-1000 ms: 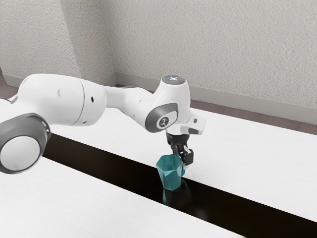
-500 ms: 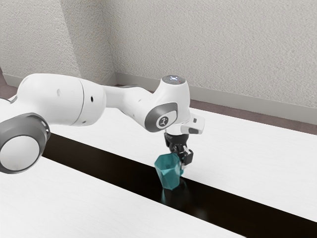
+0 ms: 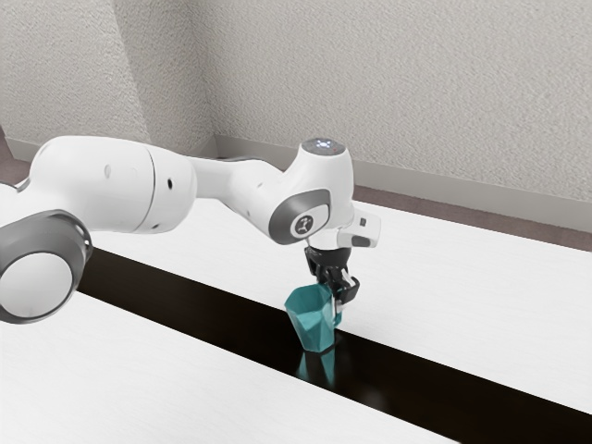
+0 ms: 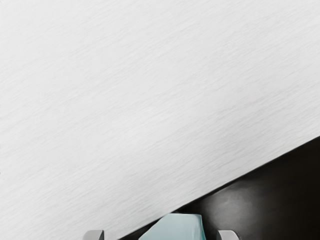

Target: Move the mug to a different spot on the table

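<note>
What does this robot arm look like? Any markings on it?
Mostly glossy white: the arm is built of fat rounded segments joined by round grey joint caps. One grey cap carries a small white circular symbol, and a bluish mark sits on the white dome above it. The gripper is black, with two short fingers.

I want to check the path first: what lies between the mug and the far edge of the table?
Nothing. In the exterior view, only bare white table surface stretches from the mug to the far edge.
</note>
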